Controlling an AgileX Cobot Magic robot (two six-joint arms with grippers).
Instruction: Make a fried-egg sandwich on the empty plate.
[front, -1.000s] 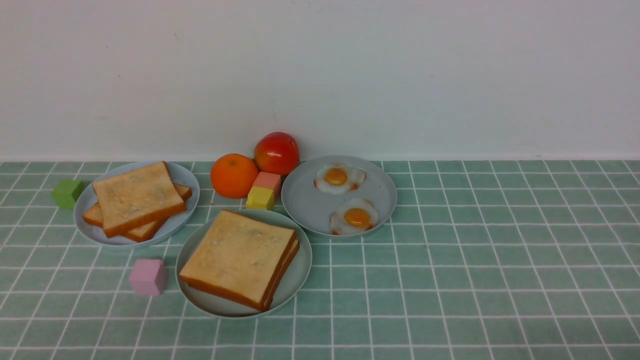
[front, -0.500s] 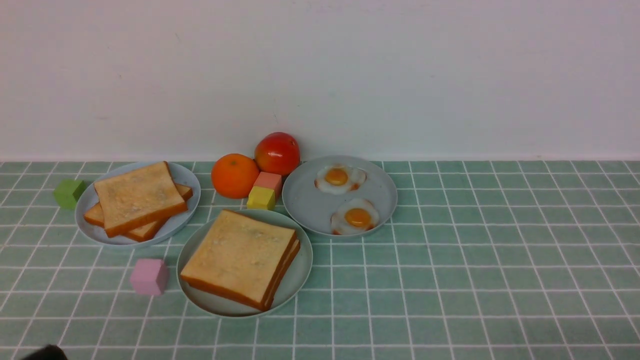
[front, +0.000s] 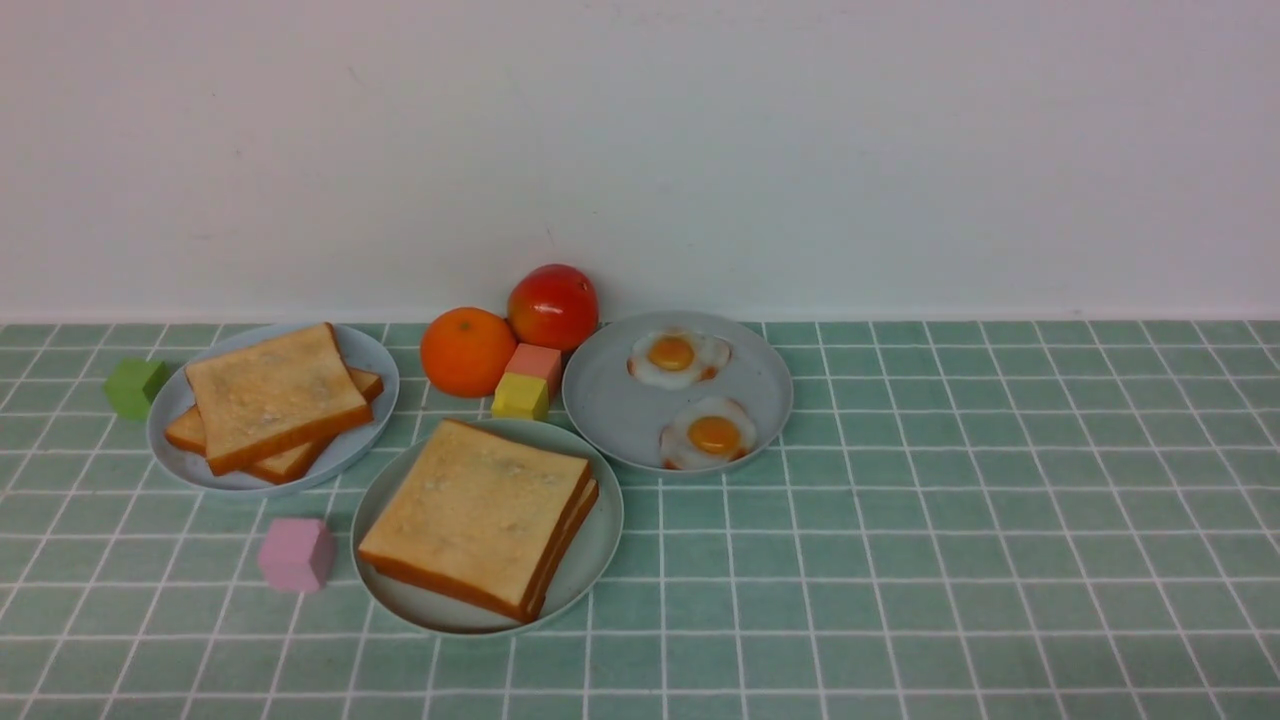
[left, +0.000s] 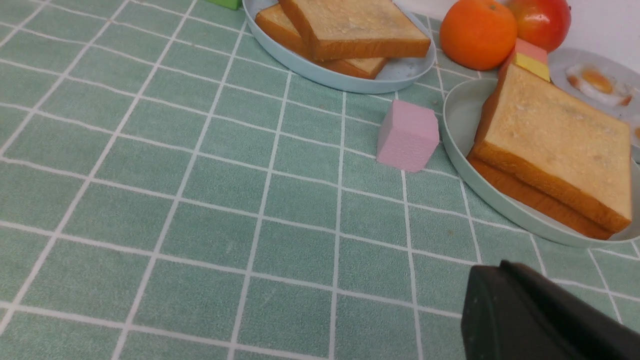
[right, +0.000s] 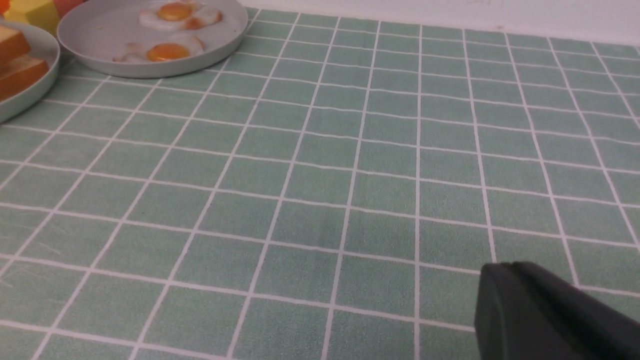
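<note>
The mint-green plate (front: 596, 560) sits at the front of the surface (front: 900, 560), which wears a green cloth with white squares. On this plate lies a stack of toast slices (front: 478, 514), one right on top of another, with brown crusts showing at the edges. No egg can be seen between them from here. Behind it and to the right is the grey plate (front: 620, 410) with two fried eggs, one egg (front: 679, 357) at the back and another egg (front: 711, 434) nearer the front. To the left is the pale blue plate (front: 370, 360) with two more toast slices (front: 272, 396), the top one lying crooked over the lower one. An orange (front: 467, 351) and a red apple (front: 553, 305) sit close together at the back, between the plates. A yellow block (front: 520, 396) and a salmon block (front: 533, 362) touch each other just in front of them. A pink block (front: 295, 553) stands just left of the mint-green plate, and a green block (front: 135, 386) sits left of the pale blue plate. The left tool (left: 540, 320) shows only as a dark piece in its own wrist view; it is closed all the way and holds nothing. The right tool (right: 550, 315) is also just a dark piece over bare cloth, and it is nearly closed.
</note>
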